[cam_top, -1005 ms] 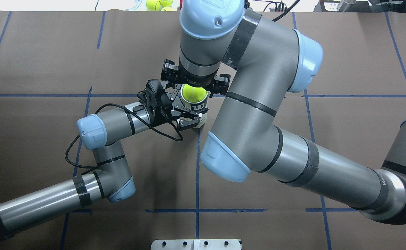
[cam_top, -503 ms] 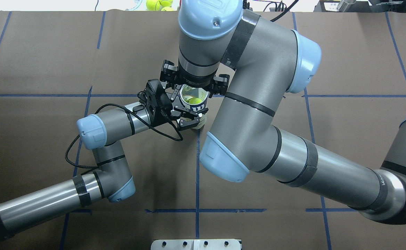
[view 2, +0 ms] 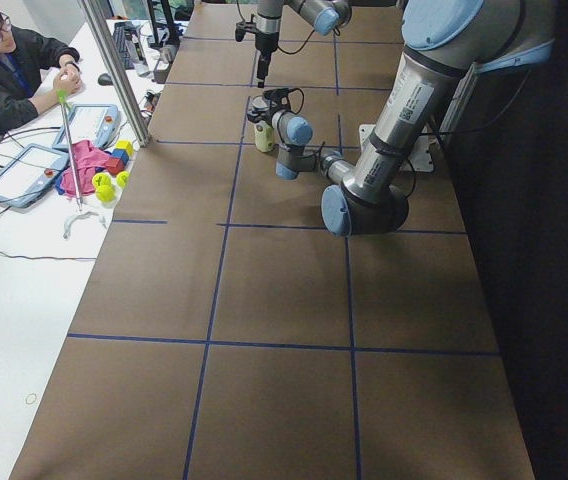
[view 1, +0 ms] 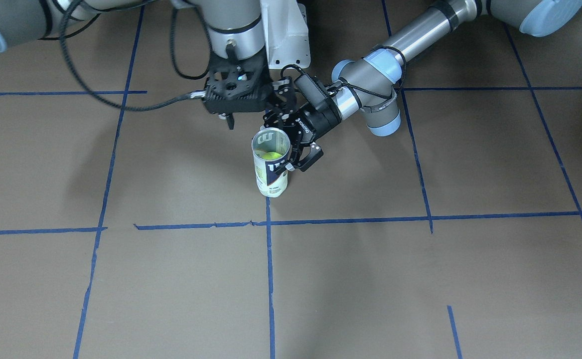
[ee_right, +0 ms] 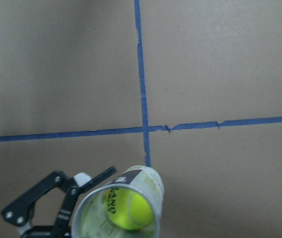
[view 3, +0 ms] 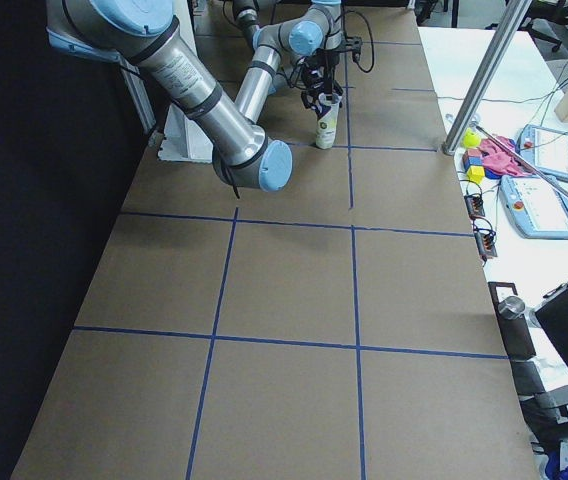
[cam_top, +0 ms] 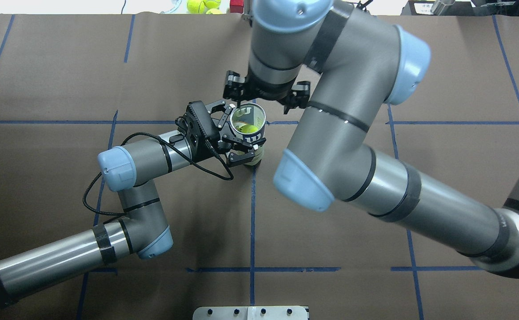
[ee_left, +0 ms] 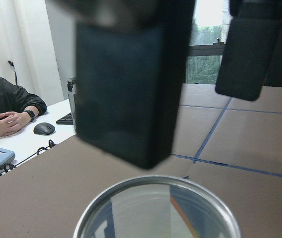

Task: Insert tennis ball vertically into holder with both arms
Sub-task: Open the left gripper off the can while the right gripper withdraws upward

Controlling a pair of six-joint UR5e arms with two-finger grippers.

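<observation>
Here, holder [view 1: 271, 177] upright between left jaws, tennis ball [cam_top: 247, 129] inside.

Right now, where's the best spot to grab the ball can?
Pinch the tennis-ball can around its wall below the open rim, from the side, like the left gripper does. It stands upright holding a tennis ball, so that likely keeps it level.

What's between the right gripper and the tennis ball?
Nothing. Right wrist view looks straight into the open holder at the tennis ball; front-facing view shows the right gripper apart from the rim, only air between.
</observation>
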